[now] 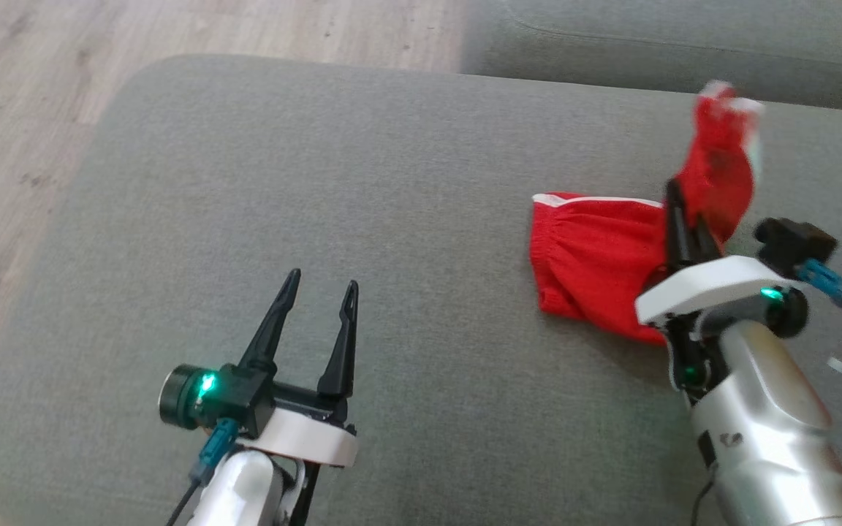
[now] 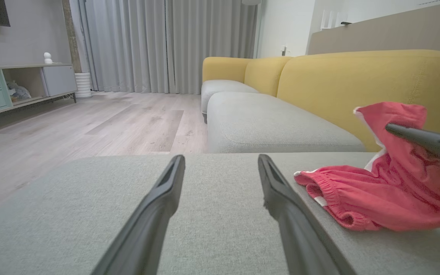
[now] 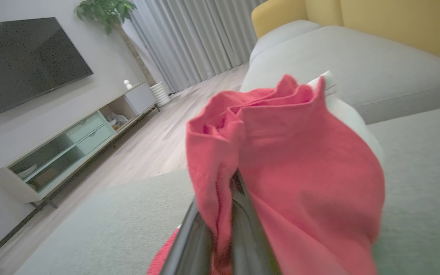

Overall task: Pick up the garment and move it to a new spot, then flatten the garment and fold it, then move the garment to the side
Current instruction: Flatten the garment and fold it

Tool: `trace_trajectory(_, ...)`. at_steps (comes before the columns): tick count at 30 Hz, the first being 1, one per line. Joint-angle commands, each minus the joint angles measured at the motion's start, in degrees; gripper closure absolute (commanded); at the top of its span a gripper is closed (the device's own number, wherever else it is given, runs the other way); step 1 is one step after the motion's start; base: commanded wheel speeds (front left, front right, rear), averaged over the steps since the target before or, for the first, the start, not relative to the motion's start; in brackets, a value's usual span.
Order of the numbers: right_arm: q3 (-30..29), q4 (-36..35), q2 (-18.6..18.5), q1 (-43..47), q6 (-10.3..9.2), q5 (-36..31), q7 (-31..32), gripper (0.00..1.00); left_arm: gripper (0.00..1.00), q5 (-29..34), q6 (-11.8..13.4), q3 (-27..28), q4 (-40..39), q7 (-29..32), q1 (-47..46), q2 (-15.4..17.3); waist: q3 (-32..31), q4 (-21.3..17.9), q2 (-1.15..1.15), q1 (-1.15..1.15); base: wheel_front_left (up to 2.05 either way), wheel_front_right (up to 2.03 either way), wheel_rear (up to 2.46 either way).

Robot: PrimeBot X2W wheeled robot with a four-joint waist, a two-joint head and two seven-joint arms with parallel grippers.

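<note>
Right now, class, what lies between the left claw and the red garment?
Just bare grey cushion: in the head view, nothing sits between the left claw and the red garment.

Right claw (image 1: 678,212) tips pinching red garment (image 1: 596,256)

Grey ottoman (image 1: 319,219), yellow sofa (image 2: 357,80), television (image 3: 25,61), curtains (image 2: 147,46)

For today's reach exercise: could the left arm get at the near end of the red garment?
Probably yes: the open left end effector faces bare cushion up to the garment; the right end effector holds its raised part.
</note>
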Motion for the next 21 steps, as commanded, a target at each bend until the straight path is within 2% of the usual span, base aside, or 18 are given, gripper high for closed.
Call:
trace_trajectory(1,2.86,-1.4,0.33,-2.7,-0.05,0.52,-0.9,1.0,0.0,0.23,-0.2,1.84,-1.89,-0.29,-0.99,0.22,0.1,0.85,0.0,0.0,0.0,0.0,0.0)
trace_trajectory(11,11.76,1.55,0.33,-4.25,-0.05,2.49,-1.39,1.0,0.0,-0.71,0.26,1.01,-1.98,-0.29,-1.17,0.21,0.78,4.15,0.0,0.0,0.0,0.0,0.0)
trace_trajectory(21,22.84,6.86,0.33,-3.24,-0.05,2.3,-0.42,1.0,0.0,-0.64,0.38,0.51,-1.27,-0.29,-1.31,0.21,0.73,4.09,0.0,0.0,0.0,0.0,0.0)
